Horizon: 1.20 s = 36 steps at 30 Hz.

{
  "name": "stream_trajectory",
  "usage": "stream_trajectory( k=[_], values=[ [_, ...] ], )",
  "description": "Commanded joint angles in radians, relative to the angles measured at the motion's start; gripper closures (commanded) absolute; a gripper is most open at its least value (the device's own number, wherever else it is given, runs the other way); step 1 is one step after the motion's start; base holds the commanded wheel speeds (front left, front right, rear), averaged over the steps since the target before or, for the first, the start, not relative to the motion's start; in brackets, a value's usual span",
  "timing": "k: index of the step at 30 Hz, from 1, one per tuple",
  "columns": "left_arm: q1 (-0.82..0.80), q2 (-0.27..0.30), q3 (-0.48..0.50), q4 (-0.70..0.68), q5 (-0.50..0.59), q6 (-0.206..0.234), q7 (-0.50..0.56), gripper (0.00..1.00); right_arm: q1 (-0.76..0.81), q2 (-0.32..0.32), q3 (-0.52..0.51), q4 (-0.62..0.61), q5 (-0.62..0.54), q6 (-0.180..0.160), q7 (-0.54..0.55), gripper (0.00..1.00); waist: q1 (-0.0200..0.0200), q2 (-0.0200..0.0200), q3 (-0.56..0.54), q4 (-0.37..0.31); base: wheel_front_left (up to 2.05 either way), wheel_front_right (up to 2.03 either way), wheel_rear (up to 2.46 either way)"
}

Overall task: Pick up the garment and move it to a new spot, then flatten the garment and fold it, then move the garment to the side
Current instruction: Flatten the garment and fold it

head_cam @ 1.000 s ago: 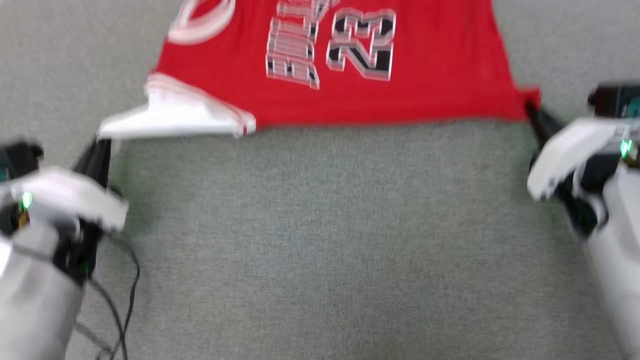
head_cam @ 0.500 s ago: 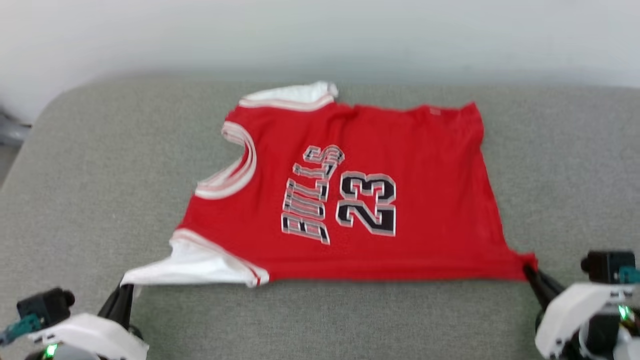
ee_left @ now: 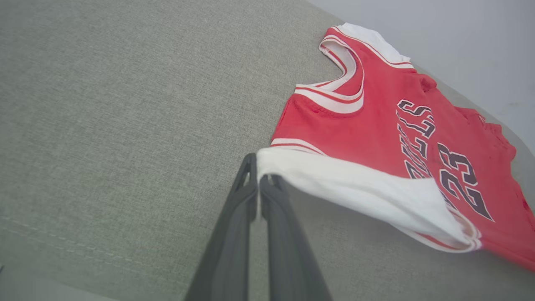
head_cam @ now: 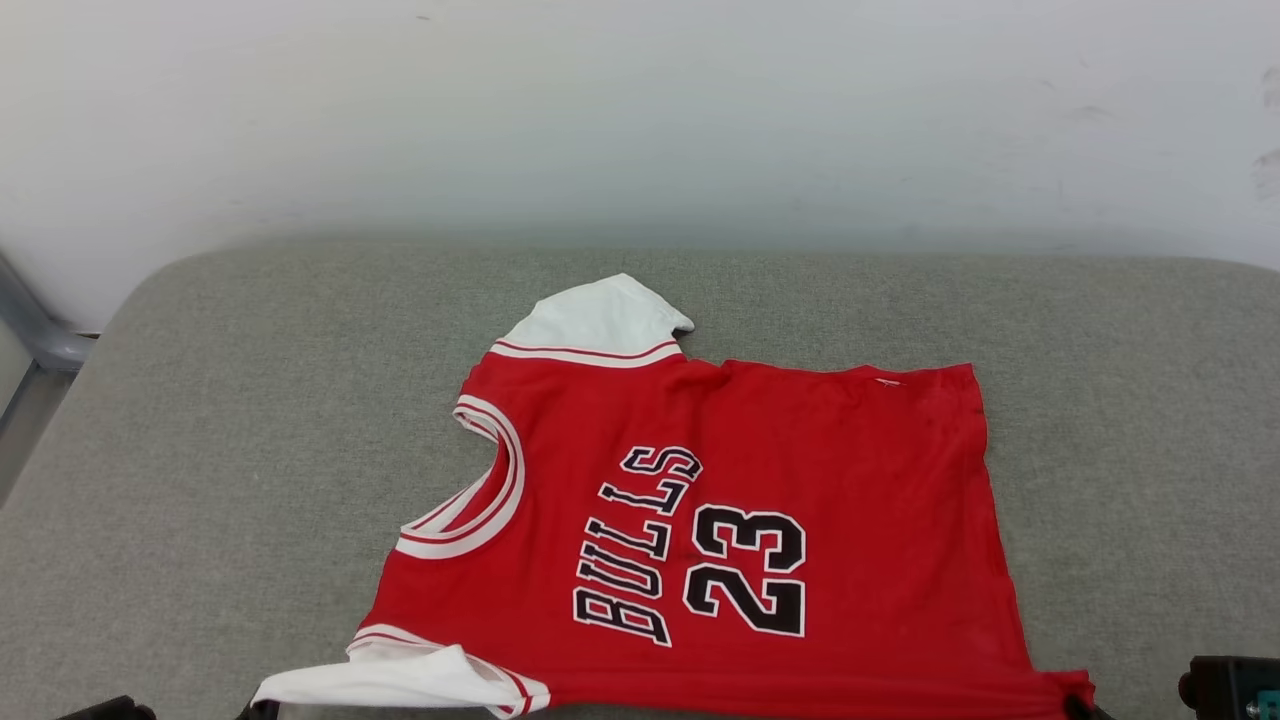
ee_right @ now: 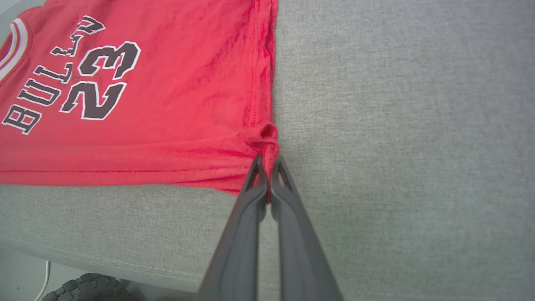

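While on one cushion (head_cam: 200,400), one garment (head_cam: 850,480).

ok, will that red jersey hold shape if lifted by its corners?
Likely floppy: the jersey bunches where the right hand pinches its corner. Probably light: the white sleeve drapes thinly from the left hand. Expect the middle to sag.
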Motion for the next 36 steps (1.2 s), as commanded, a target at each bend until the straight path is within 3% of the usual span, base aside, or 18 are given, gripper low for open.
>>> stream_trajectory(
  k=[1,6,11,28,36],
  values=[
    [-0.016,0.02,0.01,-0.019,0.007,0.015,0.006,1.0,-0.001,0.007,-0.012,-0.014,-0.006,-0.003,0.005,1.0,0.0003,-0.0001,-0.003,0.003,0.0,0.0,0.0],
    [-0.103,0.028,-0.015,-0.033,0.026,0.006,0.052,1.0,-0.065,0.012,-0.01,-0.016,-0.019,-0.003,0.011,1.0,0.0003,-0.0001,0.001,0.007,0.0,0.0,0.0],
    [-0.225,-0.003,-0.038,0.037,0.029,-0.027,0.093,1.0,-0.155,0.013,0.001,0.032,-0.021,-0.003,0.012,1.0,0.0003,-0.0001,0.035,0.005,0.0,0.0,0.0],
    [-0.55,-0.114,-0.135,0.395,0.056,-0.231,0.159,1.0,-0.407,-0.014,0.09,0.296,-0.026,-0.002,-0.072,1.0,0.0003,-0.0001,0.214,0.0,0.0,0.0,0.0],
    [-0.579,-0.153,-0.185,0.5,0.048,-0.287,0.215,1.0,-0.417,-0.025,0.126,0.406,-0.022,-0.002,-0.083,1.0,0.0003,-0.0001,0.218,-0.002,0.0,0.0,0.0]
  ],
)
